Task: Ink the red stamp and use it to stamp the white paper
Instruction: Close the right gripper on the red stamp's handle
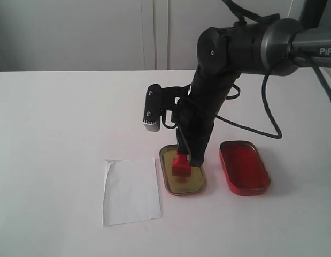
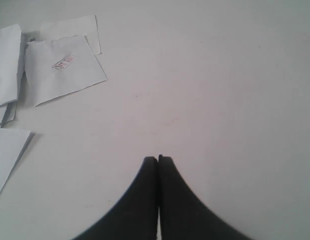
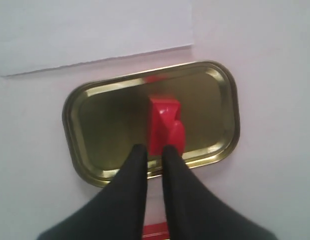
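Found right gripper [image 3: 153, 149] nearly closed, opening above small bright-red plastic block stamp [image 3: 165, 122] inside gold oval metal tin [image 3: 69, 107] toward bench's near edge. Noted white rectangular paper sheet [image 1: 130, 190] just beside tin, on its left-edge side. Recorded left gripper [image 2: 158, 160] closed, empty.

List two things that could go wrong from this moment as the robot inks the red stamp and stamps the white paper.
1. The right hand may pinch the red stamp with only its fingertips, so the stamp may tilt or slip when lifted.
2. The stamp stands in the gold tin, which looks like bare metal, while the red tin lies apart beside it. The stamp may pick up no ink.
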Motion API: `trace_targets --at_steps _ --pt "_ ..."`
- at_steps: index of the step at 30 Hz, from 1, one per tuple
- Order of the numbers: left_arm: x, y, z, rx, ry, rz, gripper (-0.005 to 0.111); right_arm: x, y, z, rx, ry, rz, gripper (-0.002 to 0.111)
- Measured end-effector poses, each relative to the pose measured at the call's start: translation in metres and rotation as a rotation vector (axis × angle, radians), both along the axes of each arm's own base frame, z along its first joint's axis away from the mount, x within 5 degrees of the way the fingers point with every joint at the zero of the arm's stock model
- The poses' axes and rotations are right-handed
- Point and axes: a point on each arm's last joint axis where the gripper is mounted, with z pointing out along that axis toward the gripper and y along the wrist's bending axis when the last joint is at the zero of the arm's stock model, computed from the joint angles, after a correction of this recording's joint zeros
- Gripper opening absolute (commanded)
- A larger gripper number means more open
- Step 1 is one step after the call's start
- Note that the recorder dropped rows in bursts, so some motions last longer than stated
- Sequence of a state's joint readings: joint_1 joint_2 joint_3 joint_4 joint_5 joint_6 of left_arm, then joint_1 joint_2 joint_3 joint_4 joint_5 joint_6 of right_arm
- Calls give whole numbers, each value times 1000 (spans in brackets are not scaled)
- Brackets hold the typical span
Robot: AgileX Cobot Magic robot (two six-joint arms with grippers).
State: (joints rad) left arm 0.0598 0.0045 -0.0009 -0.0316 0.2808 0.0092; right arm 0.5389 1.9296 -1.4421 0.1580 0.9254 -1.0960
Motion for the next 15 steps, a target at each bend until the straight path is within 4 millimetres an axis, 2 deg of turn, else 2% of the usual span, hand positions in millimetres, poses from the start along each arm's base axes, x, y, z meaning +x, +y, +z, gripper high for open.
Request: trace_targets --at_steps 4,12,15 --pt "0 0 0 0 0 0 0 3 1 -2 8 -23 9 32" --pt "0 0 0 0 0 0 0 13 6 -29 2 -32 0 32" --pt "0 0 0 0 0 0 0 16 6 -33 -13 -41 -5 32"
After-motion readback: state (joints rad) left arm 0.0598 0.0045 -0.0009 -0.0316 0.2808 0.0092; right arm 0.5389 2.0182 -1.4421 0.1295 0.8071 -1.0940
